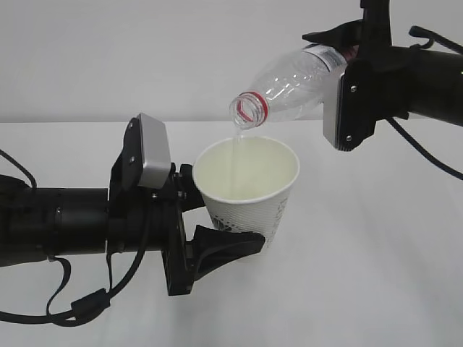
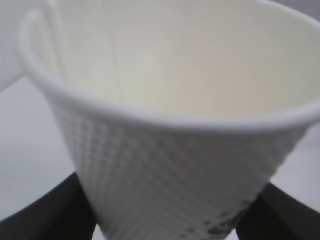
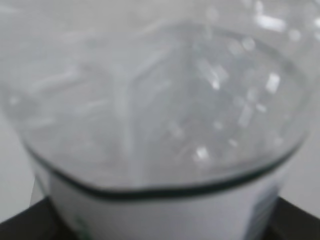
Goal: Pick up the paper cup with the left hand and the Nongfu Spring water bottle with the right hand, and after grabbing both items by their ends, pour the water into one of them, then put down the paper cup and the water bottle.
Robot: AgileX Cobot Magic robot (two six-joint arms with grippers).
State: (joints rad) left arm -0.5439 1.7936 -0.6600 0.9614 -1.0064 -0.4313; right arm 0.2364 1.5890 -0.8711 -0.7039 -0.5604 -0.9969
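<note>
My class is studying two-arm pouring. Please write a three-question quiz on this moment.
1. True or false: the clear ribbed plastic bottle is tilted with its mouth above the white tapered paper cup.
2. Which pincer holds the cup? A) left B) right
3. Fill in: a thin stream of ___ falls from the bottle's mouth into the cup.

Key: 1 true. 2 A; the left pincer grips the cup's lower part, the right pincer the bottle's labelled end. 3 water.

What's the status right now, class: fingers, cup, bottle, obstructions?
Left hand gripping paper cup. Right hand gripping tilted water bottle; water streaming in. Nothing obstructing.
</note>
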